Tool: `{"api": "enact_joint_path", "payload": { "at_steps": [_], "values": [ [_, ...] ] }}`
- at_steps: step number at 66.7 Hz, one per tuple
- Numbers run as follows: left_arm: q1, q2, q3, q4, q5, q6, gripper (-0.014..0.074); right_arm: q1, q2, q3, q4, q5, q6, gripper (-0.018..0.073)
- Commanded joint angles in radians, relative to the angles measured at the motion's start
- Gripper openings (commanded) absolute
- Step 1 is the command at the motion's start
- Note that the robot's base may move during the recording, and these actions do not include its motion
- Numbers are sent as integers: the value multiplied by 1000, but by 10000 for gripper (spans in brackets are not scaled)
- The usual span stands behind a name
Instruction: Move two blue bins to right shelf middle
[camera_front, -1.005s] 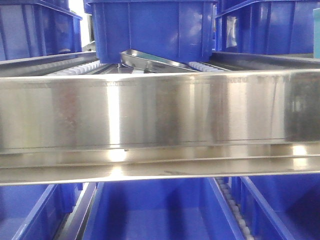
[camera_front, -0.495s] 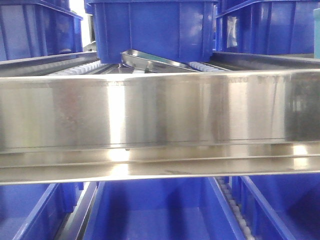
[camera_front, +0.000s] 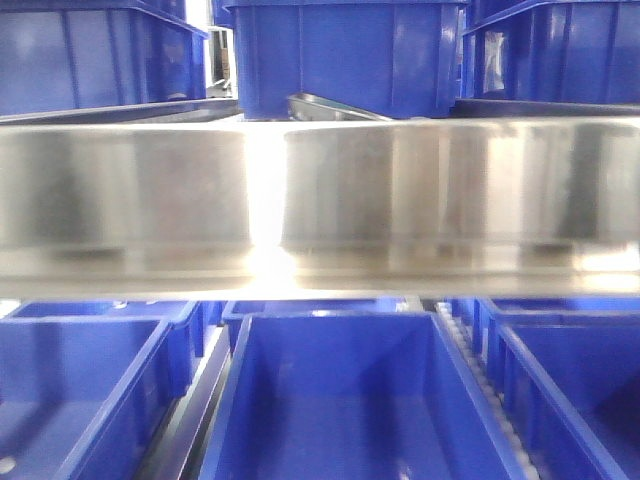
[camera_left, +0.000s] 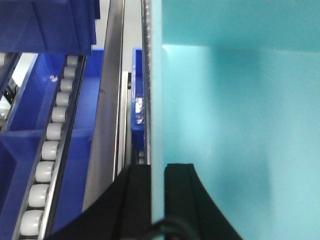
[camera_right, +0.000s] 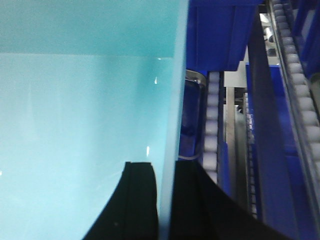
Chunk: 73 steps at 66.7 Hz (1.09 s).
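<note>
Bin (camera_left: 225, 125), teal in both wrist views, held up by its two side walls. Left pincer (camera_left: 156, 172) pinching the left wall, one black finger (camera_left: 131, 192) outside and the other inside. Right pincer (camera_right: 165, 170) pinching the right wall the same way. Just beside the left wall, a steel rail (camera_left: 107, 100), then a track of white rollers (camera_left: 50, 140) with blue bins (camera_left: 45, 25) around it. Beside the right wall, more rollers and blue plastic. In front view, a broad steel beam (camera_front: 320, 200) across the middle, slightly blurred, with blue bins in a row above it and open ones below.
</note>
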Motion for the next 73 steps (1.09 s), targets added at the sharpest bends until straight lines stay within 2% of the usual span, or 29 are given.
{"api": "enact_joint_path", "payload": {
  "at_steps": [1, 30, 73],
  "values": [
    [-1, 6, -10, 22, -107, 5, -111, -3, -16, -10, -9, -45, -7, -154],
    [-1, 12, -10, 26, -276, 5, -111, -3, -16, -10, -9, -45, -7, -154],
    [-1, 12, -10, 26, -280, 5, -111, -3, -16, -10, -9, -45, -7, -154]
  ]
}}
